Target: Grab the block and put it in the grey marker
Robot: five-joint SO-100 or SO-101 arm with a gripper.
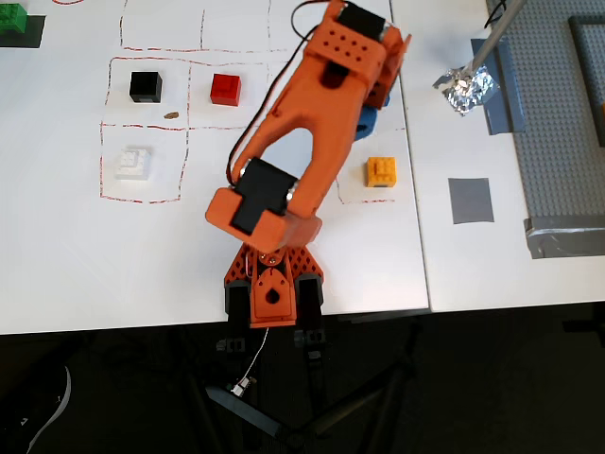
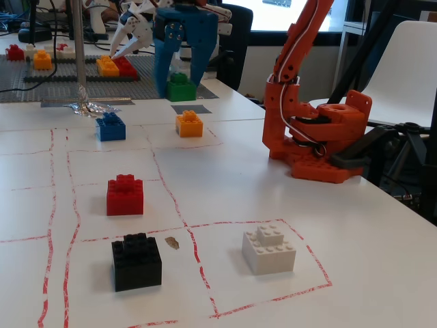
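In the fixed view my blue gripper (image 2: 180,87) is shut on the green block (image 2: 181,91). The studded brick hangs just above the grey marker (image 2: 192,108) as that view shows it, clear of the table. In the overhead view the grey marker (image 1: 471,200) lies bare on the right-hand table. There the orange arm (image 1: 312,123) reaches up and to the right, and it hides the block and the fingertips.
On the red-lined sheet sit a red brick (image 1: 225,88), black brick (image 1: 146,86), white brick (image 1: 131,162), orange brick (image 1: 382,171) and blue brick (image 2: 110,127). A foil-wrapped pole foot (image 1: 465,87) and a studded grey baseplate (image 1: 558,113) lie beyond the marker. Another green brick (image 1: 10,19) sits top left.
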